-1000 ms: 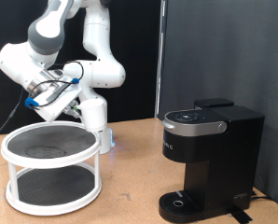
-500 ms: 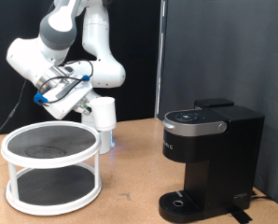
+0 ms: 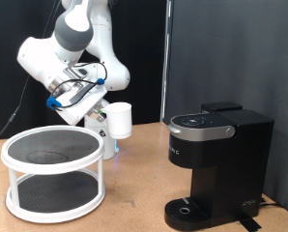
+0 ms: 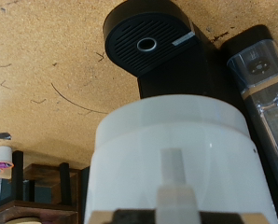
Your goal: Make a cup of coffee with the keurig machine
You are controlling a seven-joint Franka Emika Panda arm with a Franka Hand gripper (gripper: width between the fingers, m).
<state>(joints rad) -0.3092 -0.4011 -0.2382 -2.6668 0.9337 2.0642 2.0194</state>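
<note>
My gripper (image 3: 104, 118) is shut on the white cup (image 3: 119, 119) and holds it in the air, to the right of the round rack in the exterior view and left of the keurig machine (image 3: 216, 164). The machine is black with a silver-rimmed top, its lid is down and its round drip base (image 3: 189, 211) is bare. In the wrist view the cup (image 4: 172, 159) fills the lower middle of the frame, with its handle between the fingers. Beyond it are the keurig machine (image 4: 181, 56) and its drip base (image 4: 146, 37).
A white two-tier round rack (image 3: 53, 174) with dark mesh shelves stands at the exterior view's left on the wooden table (image 3: 134, 193). A black backdrop stands behind the machine. In the wrist view a small pod (image 4: 1, 161) sits in a wooden holder.
The arm has carried the cup up and to the exterior view's right, away from the rack and towards the keurig machine.
</note>
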